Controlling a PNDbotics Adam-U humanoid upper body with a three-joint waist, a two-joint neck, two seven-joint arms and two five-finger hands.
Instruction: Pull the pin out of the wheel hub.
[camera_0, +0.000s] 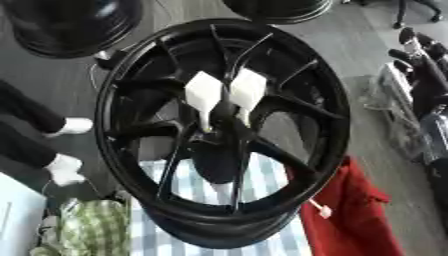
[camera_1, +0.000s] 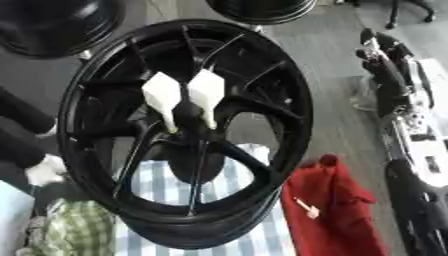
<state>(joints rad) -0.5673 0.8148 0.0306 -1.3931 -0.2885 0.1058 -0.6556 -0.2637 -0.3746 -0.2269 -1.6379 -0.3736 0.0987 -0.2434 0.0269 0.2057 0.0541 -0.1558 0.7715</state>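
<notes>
The black wheel hub (camera_0: 223, 135) lies flat; two white pins (camera_0: 203, 96) stick at its centre; my right hand shows at the right edge.

This looks like a workshop or garage. A black spoked wheel hub (camera_0: 223, 135) lies flat on a blue-and-white checked cloth (camera_0: 262, 185), with 2 more black rims (camera_0: 74, 25) lying on the grey plank floor (camera_0: 367, 45) behind. A red rag (camera_1: 337, 210) and a green checked cloth (camera_0: 92, 227) lie beside it.

Wheel hub (camera_0: 223, 132) on checked cloth (camera_0: 262, 185), between checked cloth (camera_0: 92, 230) left and draped cloth (camera_0: 350, 215) right.
</notes>
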